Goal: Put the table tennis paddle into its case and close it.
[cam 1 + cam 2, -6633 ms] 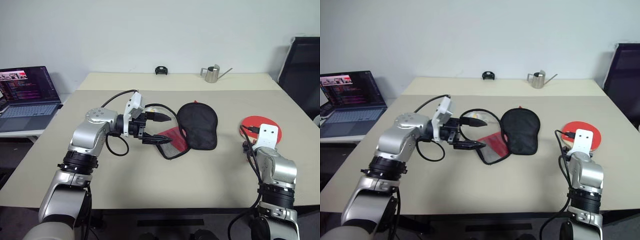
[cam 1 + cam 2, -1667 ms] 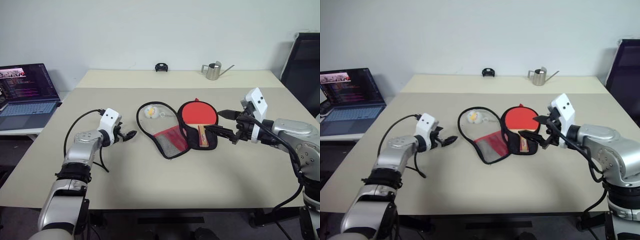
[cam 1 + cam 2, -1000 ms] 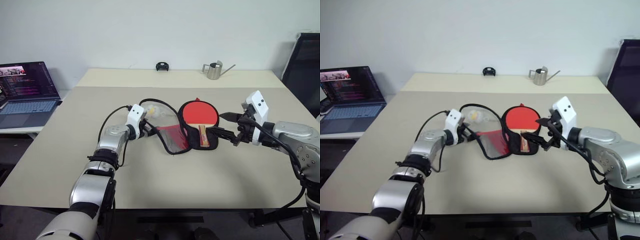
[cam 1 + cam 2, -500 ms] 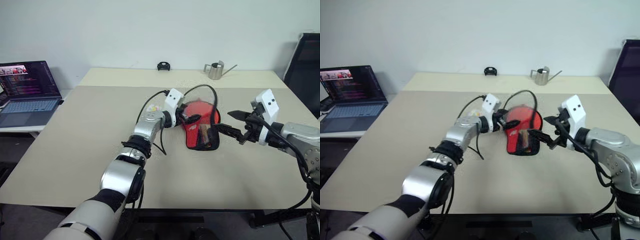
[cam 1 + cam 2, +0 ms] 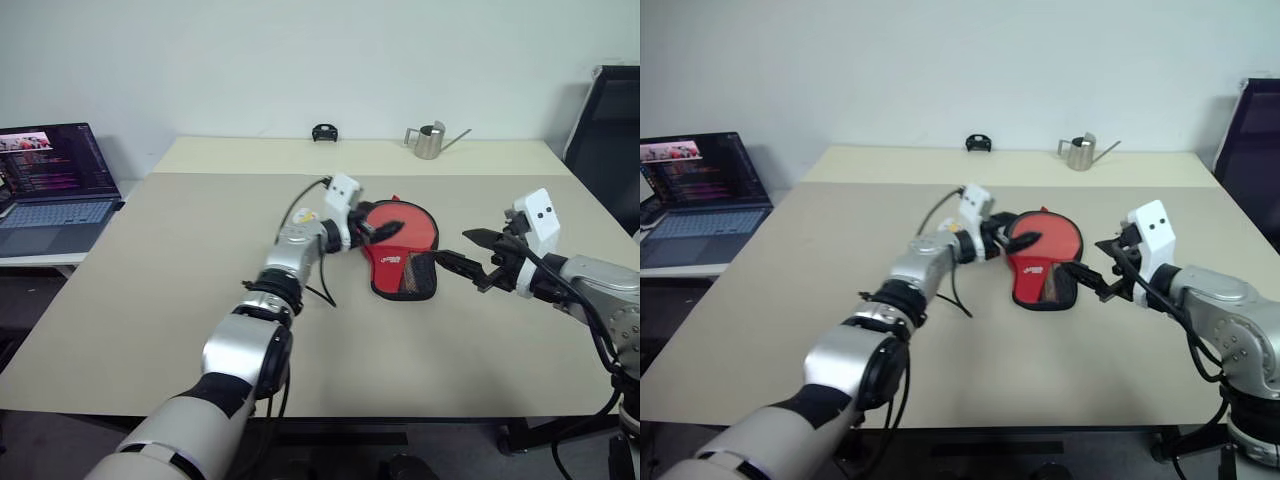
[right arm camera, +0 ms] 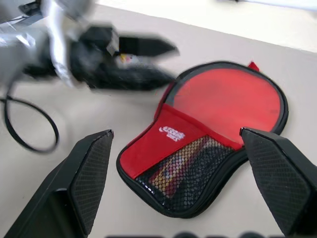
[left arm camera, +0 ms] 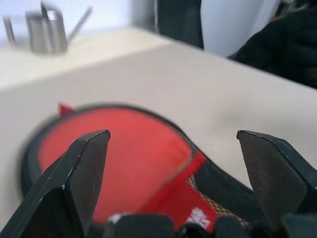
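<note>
The case lies folded over at the table's middle, red side with the white logo up and its black mesh pocket at the near end. Of the table tennis paddle, a striped handle shows through the mesh; the blade is hidden under the red flap. My left gripper hovers open over the case's left rim, nothing between its fingers. My right gripper stands open just right of the case, apart from it and pointing at it.
A small white and yellow ball lies behind my left forearm. At the table's far edge stand a metal watering can and a small black object. A laptop sits on a side table at left, a black chair at right.
The case lay open with the paddle on its black half. My left gripper swung right across it and the red flap now lies folded over the paddle. The right gripper has hardly moved.
</note>
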`<control>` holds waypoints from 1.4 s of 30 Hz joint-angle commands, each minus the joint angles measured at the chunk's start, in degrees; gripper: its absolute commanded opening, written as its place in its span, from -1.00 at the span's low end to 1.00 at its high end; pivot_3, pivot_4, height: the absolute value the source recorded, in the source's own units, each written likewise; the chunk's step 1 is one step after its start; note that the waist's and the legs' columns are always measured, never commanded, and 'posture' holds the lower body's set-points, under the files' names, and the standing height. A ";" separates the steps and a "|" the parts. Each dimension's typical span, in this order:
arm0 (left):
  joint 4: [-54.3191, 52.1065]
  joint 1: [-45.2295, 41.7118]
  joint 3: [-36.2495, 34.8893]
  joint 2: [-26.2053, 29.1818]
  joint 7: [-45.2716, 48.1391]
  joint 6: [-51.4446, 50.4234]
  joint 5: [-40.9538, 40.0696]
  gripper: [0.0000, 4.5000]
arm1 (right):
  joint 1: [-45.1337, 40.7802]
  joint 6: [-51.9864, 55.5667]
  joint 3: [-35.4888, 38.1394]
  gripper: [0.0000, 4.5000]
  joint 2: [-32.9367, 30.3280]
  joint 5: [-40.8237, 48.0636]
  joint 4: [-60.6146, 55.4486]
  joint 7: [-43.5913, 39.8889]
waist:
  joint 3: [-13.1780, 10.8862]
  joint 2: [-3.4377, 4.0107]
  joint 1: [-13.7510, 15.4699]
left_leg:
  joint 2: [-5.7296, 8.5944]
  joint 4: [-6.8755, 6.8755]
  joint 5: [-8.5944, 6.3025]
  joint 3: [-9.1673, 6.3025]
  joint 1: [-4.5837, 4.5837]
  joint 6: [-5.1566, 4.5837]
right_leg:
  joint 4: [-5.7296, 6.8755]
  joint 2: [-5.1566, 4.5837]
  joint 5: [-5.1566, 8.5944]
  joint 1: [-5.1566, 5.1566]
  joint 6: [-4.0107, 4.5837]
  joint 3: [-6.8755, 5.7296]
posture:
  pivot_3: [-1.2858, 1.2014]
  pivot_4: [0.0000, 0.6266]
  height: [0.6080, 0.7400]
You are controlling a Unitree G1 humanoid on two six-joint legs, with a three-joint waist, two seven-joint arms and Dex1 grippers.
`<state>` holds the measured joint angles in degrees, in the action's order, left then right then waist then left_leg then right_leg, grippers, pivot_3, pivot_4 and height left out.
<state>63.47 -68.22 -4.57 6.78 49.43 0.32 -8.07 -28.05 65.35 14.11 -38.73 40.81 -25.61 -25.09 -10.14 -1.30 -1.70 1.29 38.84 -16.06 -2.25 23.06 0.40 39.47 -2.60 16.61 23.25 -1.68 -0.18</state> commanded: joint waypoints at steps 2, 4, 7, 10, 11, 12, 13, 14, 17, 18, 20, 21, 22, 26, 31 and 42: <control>-8.70 4.18 -1.20 5.47 6.82 -2.15 -2.97 1.00 | -1.98 -3.36 -2.21 0.99 1.45 -2.74 3.60 0.79 | 0.02 0.03 -0.13 | 0.00 -0.01 0.00 0.02 -0.06 0.00 | 0.03 0.01 0.00 -0.01 0.00 0.04 | 0.03 -0.52 1.00; -15.59 7.80 -1.60 8.87 10.98 -6.28 -5.32 1.00 | -3.67 -6.55 -5.19 0.99 2.77 -5.69 8.70 0.47 | 0.02 0.03 -0.24 | 0.00 0.00 0.01 0.00 -0.05 0.00 | 0.03 0.00 0.00 -0.01 0.00 0.01 | 0.03 -0.52 1.00; -28.58 14.12 -1.89 14.27 16.59 -13.27 -9.61 1.00 | -8.03 -12.72 -9.36 0.99 4.92 -11.56 20.96 0.08 | -0.01 0.00 -0.28 | 0.00 0.04 0.01 0.04 -0.07 0.01 | 0.05 0.01 0.00 -0.01 0.00 0.09 | 0.03 -0.52 1.00; -37.80 18.09 -1.92 17.74 17.93 -18.45 -12.38 1.00 | -12.15 -18.02 -11.46 0.99 6.52 -16.23 31.66 -0.28 | -0.01 -0.01 -0.16 | -0.01 0.05 0.04 0.02 -0.06 0.04 | 0.07 0.01 0.00 0.00 0.01 0.26 | 0.03 -0.52 1.00; -40.58 19.20 -1.98 18.69 18.16 -20.17 -13.50 1.00 | -13.39 -19.65 -11.89 0.99 7.04 -17.66 34.96 -0.09 | -0.01 -0.01 0.13 | -0.01 0.04 0.04 0.02 -0.06 0.05 | 0.07 0.01 0.00 0.00 0.01 0.30 | 0.03 -0.52 1.00; -43.37 20.20 -2.04 19.48 18.47 -21.98 -14.64 1.00 | -14.50 -21.35 -12.21 0.99 7.51 -19.10 38.03 0.21 | -0.01 -0.01 0.20 | 0.00 0.05 0.04 0.01 -0.04 0.05 | 0.05 0.00 0.00 0.00 0.01 0.27 | 0.03 -0.52 1.00; -46.28 21.24 -2.13 20.43 18.91 -24.07 -16.01 1.00 | -15.62 -22.98 -12.48 0.99 8.08 -20.47 41.10 0.64 | -0.01 -0.01 0.21 | 0.00 0.06 0.04 0.02 -0.04 0.05 | 0.04 -0.02 0.00 0.00 0.01 0.27 | 0.03 -0.52 1.00; -48.84 22.19 -2.13 21.31 19.38 -25.89 -17.29 1.00 | -16.56 -24.59 -12.74 0.99 8.59 -21.61 43.81 0.71 | -0.01 -0.01 0.29 | 0.01 0.06 0.04 0.03 -0.04 0.05 | 0.04 -0.03 0.00 -0.01 0.01 0.28 | 0.03 -0.52 1.00; -54.20 24.51 -2.10 23.94 20.73 -29.28 -19.89 1.00 | -18.52 -27.97 -13.99 0.99 9.98 -24.77 50.08 0.49 | -0.01 -0.01 0.09 | 0.02 0.06 0.04 0.04 -0.03 0.06 | 0.01 -0.05 0.00 -0.02 0.01 0.28 | 0.03 -0.52 1.00; -55.14 24.91 -2.10 24.56 20.83 -29.92 -20.38 1.00 | -18.90 -28.63 -14.08 0.99 10.39 -25.43 51.50 0.32 | -0.01 -0.01 -0.05 | 0.01 0.05 0.04 0.04 -0.03 0.06 | 0.01 -0.05 0.00 -0.02 0.01 0.29 | 0.03 -0.52 1.00; -56.46 25.41 -2.18 25.55 20.77 -31.07 -21.39 1.00 | -19.51 -29.54 -14.03 0.99 11.09 -26.43 53.71 -0.09 | -0.01 -0.01 -0.13 | -0.01 0.04 0.04 0.04 -0.05 0.06 | 0.03 -0.03 0.00 -0.02 0.01 0.30 | 0.03 -0.52 1.00; -56.80 25.53 -2.21 25.98 20.72 -31.40 -21.65 1.00 | -19.64 -29.99 -14.30 0.99 11.20 -27.11 54.63 -0.47 | -0.01 -0.01 -0.14 | -0.02 0.04 0.04 0.04 -0.05 0.05 | 0.05 -0.03 0.00 -0.02 0.01 0.30 | 0.03 -0.52 1.00; -56.95 25.59 -2.33 26.59 20.70 -31.45 -21.76 1.00 | -19.61 -30.15 -14.59 0.99 11.33 -27.75 55.54 -0.87 | -0.01 0.00 -0.15 | -0.02 0.04 0.04 0.04 -0.06 0.05 | 0.06 -0.03 0.00 -0.01 0.01 0.31 | 0.03 -0.52 1.00; -56.33 25.15 -2.70 28.15 20.13 -31.06 -22.02 1.00 | -19.12 -31.12 -15.33 0.99 11.60 -29.51 58.28 -2.51 | 0.00 0.00 -0.15 | -0.02 0.05 0.04 0.08 -0.10 0.05 | 0.09 -0.02 0.00 -0.02 0.01 0.36 | 0.03 -0.52 1.00; -55.76 24.97 -2.37 28.35 19.68 -30.50 -22.17 1.00 | -20.02 -32.17 -15.93 0.99 13.19 -31.02 61.43 -3.47 | 0.00 0.00 -0.15 | -0.02 0.05 0.04 0.09 -0.10 0.04 | 0.09 -0.02 0.00 -0.02 0.01 0.36 | 0.03 -0.52 1.00; -55.28 24.74 -2.02 28.23 19.54 -29.65 -21.73 1.00 | -24.62 -34.02 -18.37 0.99 16.77 -35.69 72.57 -7.36 | 0.01 -0.02 -1.18 | -0.02 0.05 0.03 0.32 -0.35 0.04 | 0.39 0.02 0.00 -0.02 0.01 0.65 | 0.03 -0.52 1.00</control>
<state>9.00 -42.55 -5.96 34.46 69.24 -30.48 -29.13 -52.95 30.82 -2.18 -22.84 6.54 45.06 -31.04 -10.13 -1.31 -2.88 1.26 38.89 -16.02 -1.90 22.67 0.43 39.89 -2.58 16.61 23.23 -1.67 0.51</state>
